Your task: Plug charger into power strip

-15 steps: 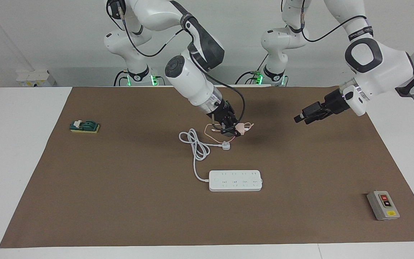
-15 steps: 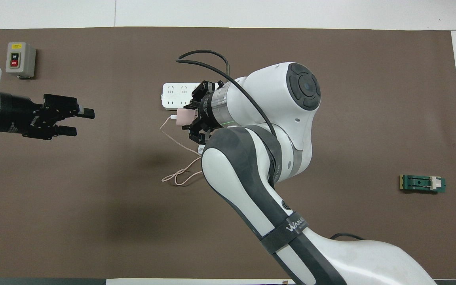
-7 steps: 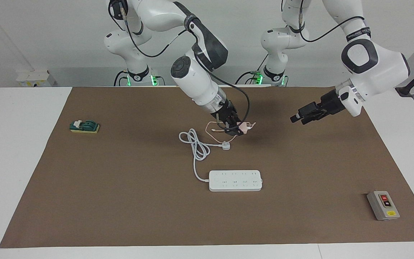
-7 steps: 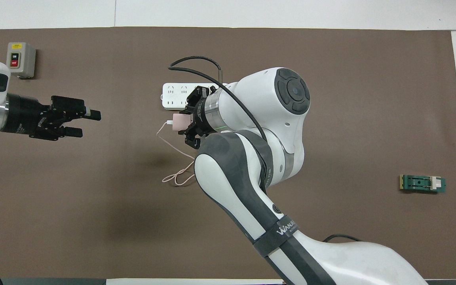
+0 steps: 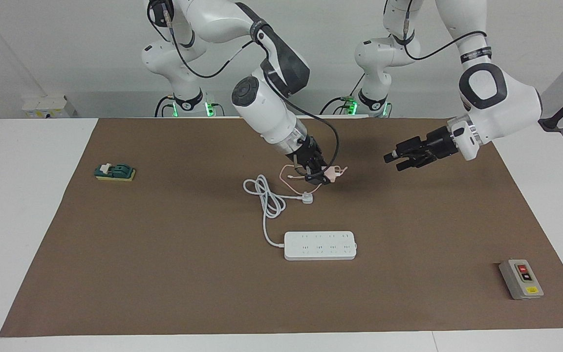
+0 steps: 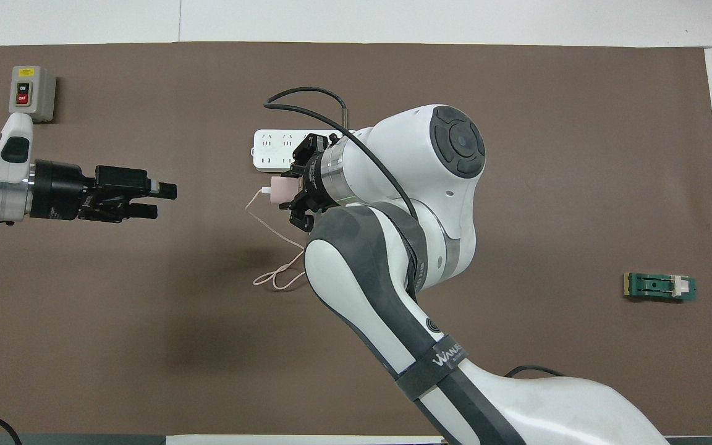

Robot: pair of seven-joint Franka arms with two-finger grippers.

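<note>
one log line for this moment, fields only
right gripper: shut on charger, raised | left gripper: open, empty, over mat | power strip: on mat, nothing plugged in | stage: charger lifted, not inserted

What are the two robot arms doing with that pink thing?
The right pincer is shut on the charger, a small pink cube, and holds it up in the air, its thin pink cable trailing to the brown mat. The power strip lies flat on the mat, farther from the robots, with nothing plugged into it yet. The left pincer is open and empty, held in the air beside the charger toward the left arm's end of the table.
</note>
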